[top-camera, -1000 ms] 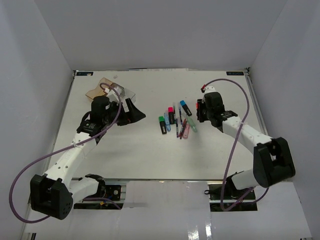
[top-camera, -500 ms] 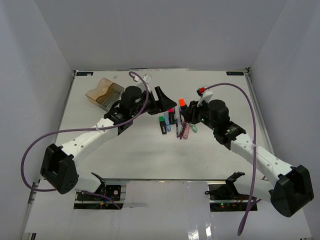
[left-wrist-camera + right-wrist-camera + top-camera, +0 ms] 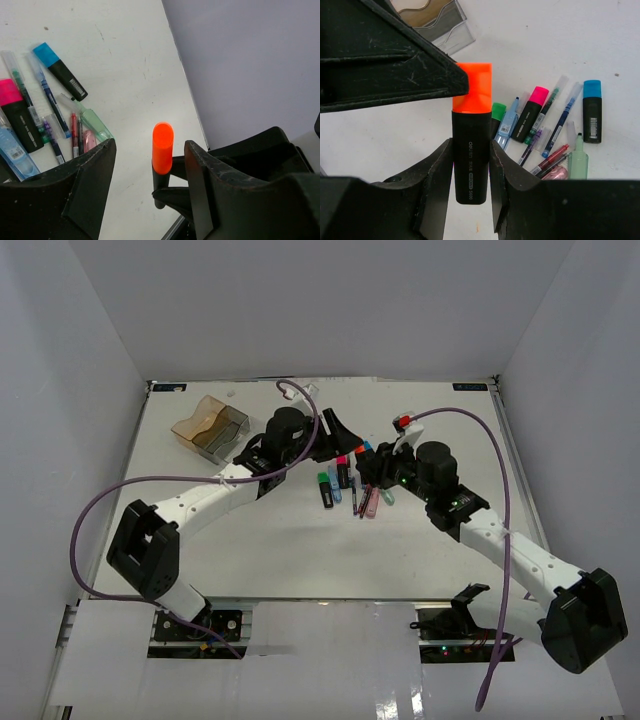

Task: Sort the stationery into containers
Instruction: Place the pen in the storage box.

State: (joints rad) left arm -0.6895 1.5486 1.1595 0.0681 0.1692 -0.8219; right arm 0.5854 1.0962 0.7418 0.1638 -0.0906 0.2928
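My right gripper [image 3: 470,155] is shut on the black body of an orange-capped highlighter [image 3: 472,95] and holds it upright above the table. My left gripper [image 3: 150,150] straddles that orange cap [image 3: 163,145], jaws open, with a gap on each side. In the top view the left gripper [image 3: 343,436] meets the right gripper [image 3: 373,468] over the stationery pile [image 3: 350,488]; the orange cap is visible between them. Green, pink and blue capped highlighters, pastel ones and thin pens lie loose [image 3: 545,125]. The containers [image 3: 210,427] stand at the back left.
The amber and grey compartments [image 3: 437,22] show behind the left fingers in the right wrist view. Purple cables loop from both arms [image 3: 110,510]. White walls close the table on three sides, near the back edge [image 3: 320,380].
The left arm swung from the containers rightward to the raised orange highlighter and its jaws narrowed around the cap. The right arm lifted the highlighter toward the centre.
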